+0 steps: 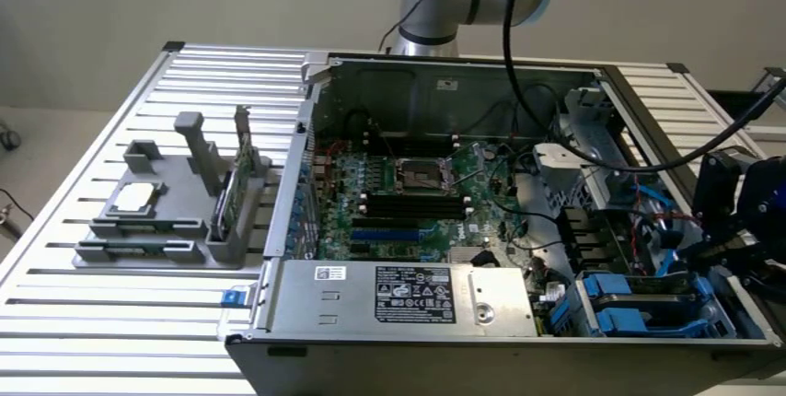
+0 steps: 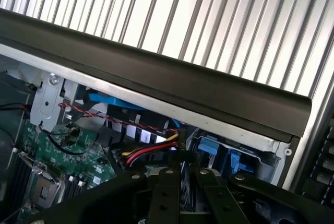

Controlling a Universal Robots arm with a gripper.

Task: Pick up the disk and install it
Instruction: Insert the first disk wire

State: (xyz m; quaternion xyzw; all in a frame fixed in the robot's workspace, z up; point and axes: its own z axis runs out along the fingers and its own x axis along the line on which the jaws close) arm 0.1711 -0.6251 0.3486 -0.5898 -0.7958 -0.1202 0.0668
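Hovering at the open grey metal computer case [image 1: 491,348]
Black gripper [image 1: 722,250] hung near the blue-framed silver-grey rectangular disk [image 1: 645,304]; whether it was clamped, I cannot tell.

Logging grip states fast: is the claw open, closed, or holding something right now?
Claw: cannot be told whether open or closed; it sits by the blue drive carriers at the corner of the computer case.
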